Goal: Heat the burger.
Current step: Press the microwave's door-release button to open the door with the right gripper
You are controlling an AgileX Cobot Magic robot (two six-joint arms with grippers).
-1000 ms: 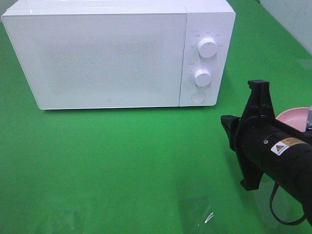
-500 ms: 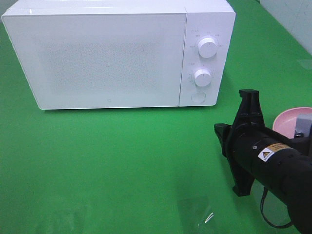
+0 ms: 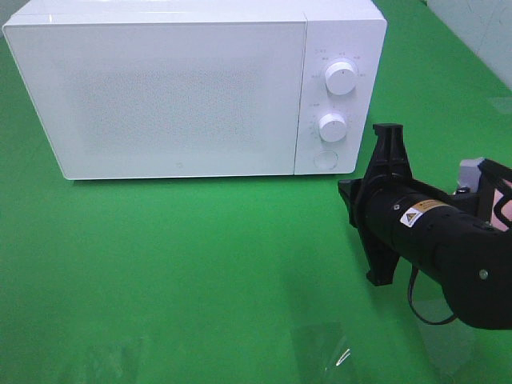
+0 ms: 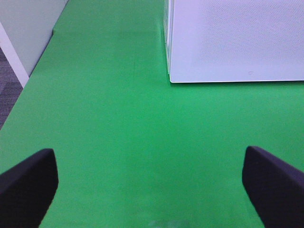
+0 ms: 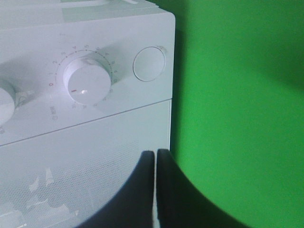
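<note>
The burger is hidden in every view. The white microwave (image 3: 192,88) stands at the back of the green table with its door closed. My right gripper (image 3: 346,192) is shut and empty. It hovers just in front of the microwave's lower right corner, a short way below the round button (image 3: 325,160). In the right wrist view the shut fingertips (image 5: 155,156) point at the control panel, near the lower dial (image 5: 87,83) and the round button (image 5: 149,63). My left gripper (image 4: 152,190) is open over bare green cloth, with the microwave's left corner (image 4: 190,57) ahead of it.
The upper dial (image 3: 341,78) and lower dial (image 3: 332,126) sit on the microwave's right panel. A pink sliver (image 3: 506,202) shows behind the right arm at the table's right edge. A white wall panel (image 4: 23,33) borders the table on the left.
The right arm has moved left and toward the microwave's control panel, now covering the pink plate that showed behind it. The gripper stayed shut.
</note>
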